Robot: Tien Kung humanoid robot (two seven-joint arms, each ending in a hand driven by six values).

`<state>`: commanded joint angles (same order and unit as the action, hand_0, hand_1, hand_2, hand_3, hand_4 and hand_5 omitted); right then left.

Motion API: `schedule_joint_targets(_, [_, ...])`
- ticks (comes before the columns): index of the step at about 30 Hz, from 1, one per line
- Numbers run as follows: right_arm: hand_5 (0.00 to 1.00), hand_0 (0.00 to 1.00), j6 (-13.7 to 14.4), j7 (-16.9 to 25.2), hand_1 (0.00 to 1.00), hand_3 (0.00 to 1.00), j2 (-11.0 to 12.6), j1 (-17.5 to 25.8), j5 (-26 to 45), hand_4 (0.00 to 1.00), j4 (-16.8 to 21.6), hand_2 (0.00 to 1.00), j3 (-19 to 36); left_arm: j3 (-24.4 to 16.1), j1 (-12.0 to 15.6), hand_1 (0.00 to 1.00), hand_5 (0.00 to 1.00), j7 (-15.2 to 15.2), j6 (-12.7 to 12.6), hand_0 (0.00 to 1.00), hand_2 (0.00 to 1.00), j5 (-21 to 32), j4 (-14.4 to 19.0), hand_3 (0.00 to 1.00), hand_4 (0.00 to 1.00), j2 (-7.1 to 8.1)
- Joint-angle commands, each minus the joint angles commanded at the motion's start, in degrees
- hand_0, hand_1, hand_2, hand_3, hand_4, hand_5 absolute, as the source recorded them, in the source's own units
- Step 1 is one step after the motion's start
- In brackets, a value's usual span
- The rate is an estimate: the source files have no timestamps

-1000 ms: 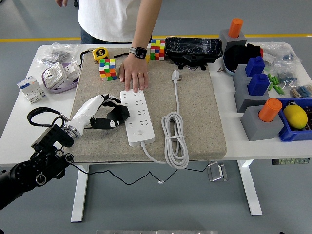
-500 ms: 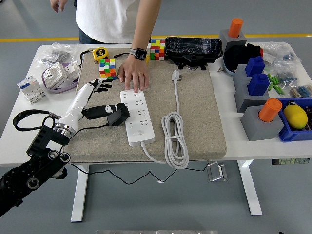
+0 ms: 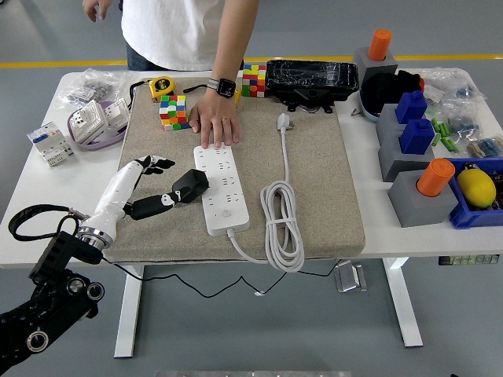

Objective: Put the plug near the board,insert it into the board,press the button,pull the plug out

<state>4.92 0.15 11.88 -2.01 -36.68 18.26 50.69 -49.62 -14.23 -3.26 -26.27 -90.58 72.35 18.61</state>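
Left robot hand (image 3: 149, 184), left of centre in the frame: thumb and fingers loosely spread, no full grip; the black plug (image 3: 189, 185) rests at its thumb tip, plugged into a left-hand socket of the white power strip (image 3: 221, 189). A person's hand (image 3: 214, 119) pins the strip's far end. Recommended for unplugging: close firmly on the plug, pull it out of its socket.

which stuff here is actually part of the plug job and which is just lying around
Part of the job:
black plug
white power strip
left hand, beside the plug
person's hand, resting on the strip's far end

Lying about:
cubes
tape measure
orange-topped blocks
blue bin
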Motion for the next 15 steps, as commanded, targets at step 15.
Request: schedule_joint_targets(15, [0.488, 0.602, -0.03, -0.01, 0.64, 0.553, 0.06, -0.15, 0.14, 0.946, -0.03, 0.639, -0.55, 3.12, -1.29, 0.719, 0.538, 2.44, 1.69, 0.735, 0.705, -1.25, 0.08, 0.691, 0.872, -0.58])
